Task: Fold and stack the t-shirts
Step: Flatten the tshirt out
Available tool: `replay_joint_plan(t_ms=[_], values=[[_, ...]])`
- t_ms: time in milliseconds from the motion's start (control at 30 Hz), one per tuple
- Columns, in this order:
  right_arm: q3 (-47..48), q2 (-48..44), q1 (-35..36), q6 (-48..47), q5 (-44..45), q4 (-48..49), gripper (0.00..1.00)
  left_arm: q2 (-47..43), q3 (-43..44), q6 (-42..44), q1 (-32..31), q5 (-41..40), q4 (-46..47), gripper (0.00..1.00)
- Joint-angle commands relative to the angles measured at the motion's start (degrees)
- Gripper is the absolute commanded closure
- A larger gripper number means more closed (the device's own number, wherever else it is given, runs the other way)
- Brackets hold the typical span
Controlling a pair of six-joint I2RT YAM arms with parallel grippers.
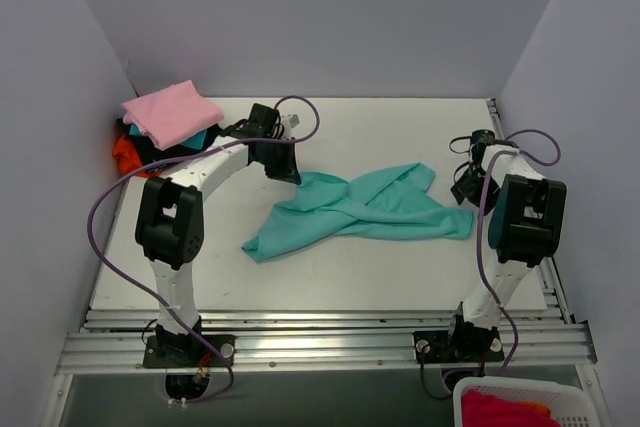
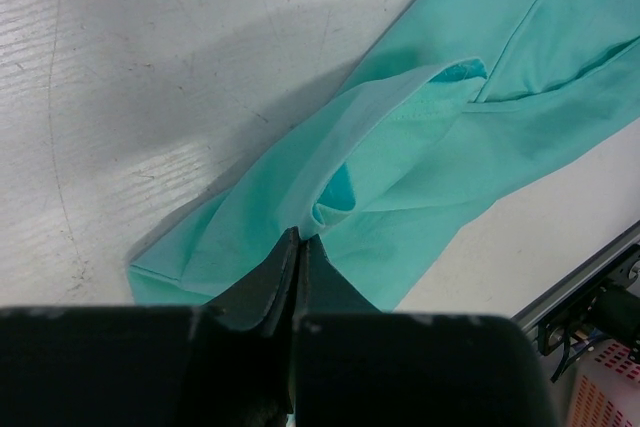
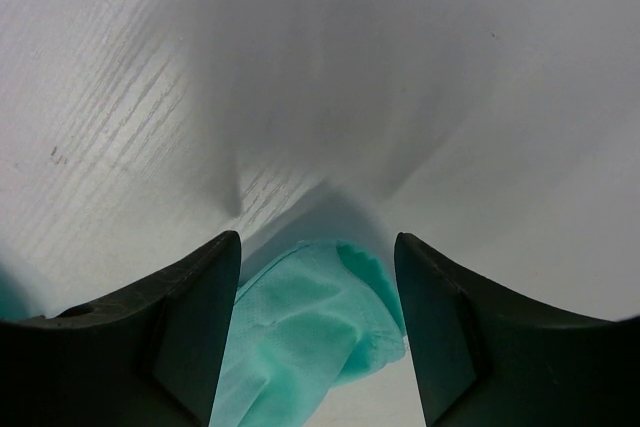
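A teal t-shirt (image 1: 360,209) lies crumpled and twisted across the middle of the white table. My left gripper (image 1: 283,169) is shut on its far left edge; in the left wrist view the closed gripper (image 2: 300,239) pinches a fold of the teal cloth (image 2: 430,137). My right gripper (image 1: 466,187) is open at the shirt's right end; in the right wrist view the gripper (image 3: 318,247) has its jaws spread, with a tip of teal cloth (image 3: 310,337) between them, not gripped. A folded pale pink t-shirt (image 1: 172,112) tops a pile at the back left, over orange-red cloth (image 1: 125,154) and black cloth (image 1: 152,153).
Grey walls enclose the table on three sides. An aluminium rail (image 1: 320,342) runs along the near edge. A white basket (image 1: 465,402) with pink-red cloth in it stands below the table at the front right.
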Motion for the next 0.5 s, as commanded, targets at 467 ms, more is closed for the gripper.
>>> replay_joint_plan(t_ms=[467], values=[[0.0, 3.2, -0.7, -0.3, 2.9, -0.1, 0.78, -1.6, 0.2, -0.5, 1.9, 2.0, 2.9, 0.98]])
